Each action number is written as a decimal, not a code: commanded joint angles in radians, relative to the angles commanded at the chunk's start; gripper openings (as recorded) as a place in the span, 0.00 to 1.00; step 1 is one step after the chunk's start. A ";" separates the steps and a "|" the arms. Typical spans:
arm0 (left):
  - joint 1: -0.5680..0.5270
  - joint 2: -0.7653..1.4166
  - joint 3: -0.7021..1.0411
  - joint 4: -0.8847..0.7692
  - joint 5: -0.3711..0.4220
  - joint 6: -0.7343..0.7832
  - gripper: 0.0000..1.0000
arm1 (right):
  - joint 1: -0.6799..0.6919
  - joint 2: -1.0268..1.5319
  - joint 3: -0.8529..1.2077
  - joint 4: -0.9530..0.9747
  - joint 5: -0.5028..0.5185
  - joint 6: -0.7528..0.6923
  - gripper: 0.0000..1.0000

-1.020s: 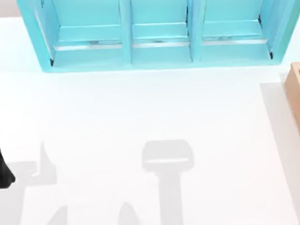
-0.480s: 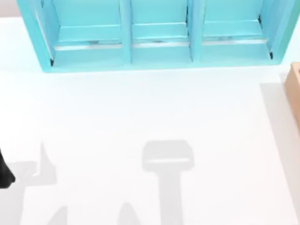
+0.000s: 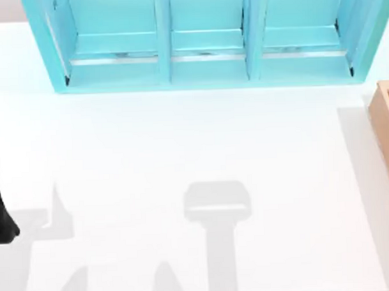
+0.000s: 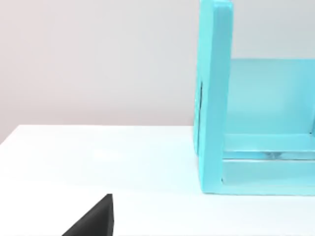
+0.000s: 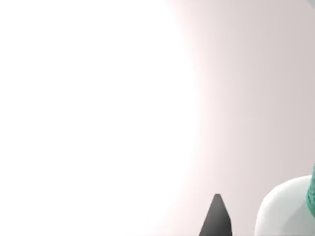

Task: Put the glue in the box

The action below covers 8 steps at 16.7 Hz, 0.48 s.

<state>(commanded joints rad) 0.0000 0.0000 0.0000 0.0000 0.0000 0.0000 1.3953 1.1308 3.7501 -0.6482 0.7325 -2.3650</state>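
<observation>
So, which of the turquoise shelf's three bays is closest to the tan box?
The right bay, at the top view's right end; the tan box sits past that end, the others farther left.

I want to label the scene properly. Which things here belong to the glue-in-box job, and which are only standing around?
For the job: white shape with green, probably the glue, by the right gripper's fingertip; the box at the table's right edge.
Just there: turquoise shelf unit; left arm, parked at the left edge.
</observation>
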 joint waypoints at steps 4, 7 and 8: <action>0.000 0.000 0.000 0.000 0.000 0.000 1.00 | -0.392 0.133 -0.535 0.100 -0.451 0.136 0.00; 0.000 0.000 0.000 0.000 0.000 0.000 1.00 | -0.702 0.241 -0.971 0.172 -0.793 0.247 0.00; 0.000 0.000 0.000 0.000 0.000 0.000 1.00 | -0.807 0.278 -1.119 0.194 -0.905 0.285 0.00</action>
<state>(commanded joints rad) 0.0000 0.0000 0.0000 0.0000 0.0000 0.0000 0.5887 1.4084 2.6308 -0.4541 -0.1727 -2.0802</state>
